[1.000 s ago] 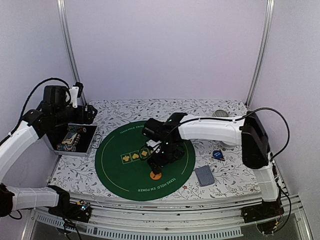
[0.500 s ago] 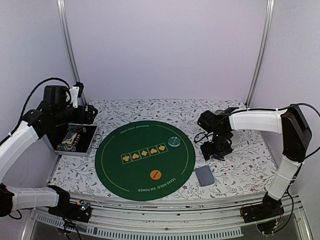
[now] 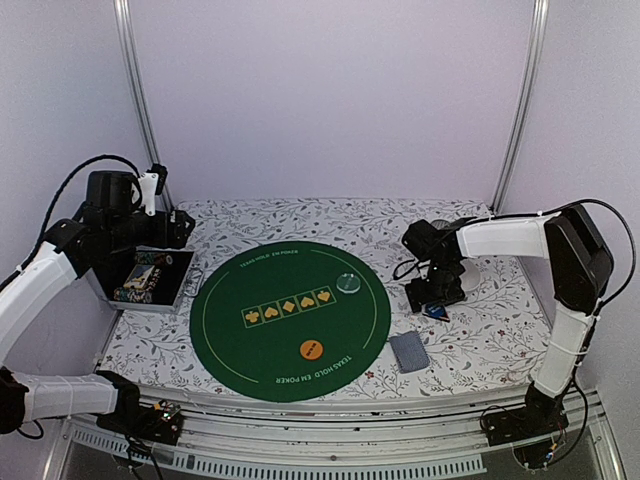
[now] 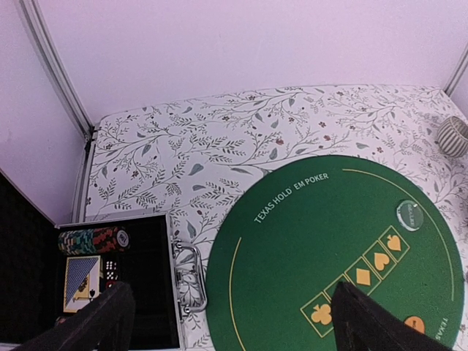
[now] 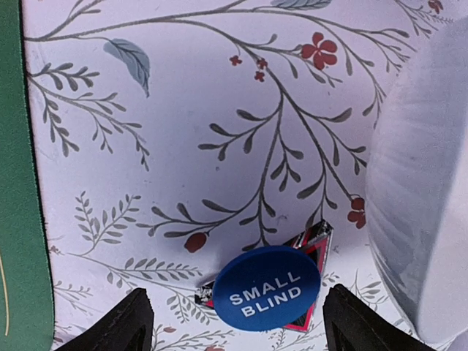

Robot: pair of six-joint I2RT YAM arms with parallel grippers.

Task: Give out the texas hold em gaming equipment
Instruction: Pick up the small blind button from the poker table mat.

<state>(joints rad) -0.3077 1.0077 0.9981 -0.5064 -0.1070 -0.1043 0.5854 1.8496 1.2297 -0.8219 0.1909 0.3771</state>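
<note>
My right gripper (image 3: 436, 292) (image 5: 238, 327) is open and empty, its jaws straddling a blue "SMALL BLIND" button (image 5: 267, 289) (image 3: 434, 310) just below them. The button lies on a red-black triangle marker (image 5: 316, 238) on the floral cloth. An orange button (image 3: 312, 349) and a clear disc (image 3: 348, 283) (image 4: 409, 216) lie on the green mat (image 3: 230, 320). A grey-blue card deck (image 3: 408, 351) lies right of the mat. My left gripper (image 3: 178, 228) (image 4: 234, 333) is open and empty, held above the open case (image 3: 172, 285), which holds striped chips (image 4: 91, 239) and cards (image 4: 80, 278).
A white bowl (image 5: 420, 183) stands close on the right of the blue button. A ribbed grey cup (image 3: 440, 228) (image 4: 455, 136) stands at the back right. The case's metal handle (image 4: 189, 278) faces the mat. Frame posts stand at both back corners.
My right arm has left the orange button on the mat and swung right, over the blue button. The clear disc has come into view. The left arm has not moved.
</note>
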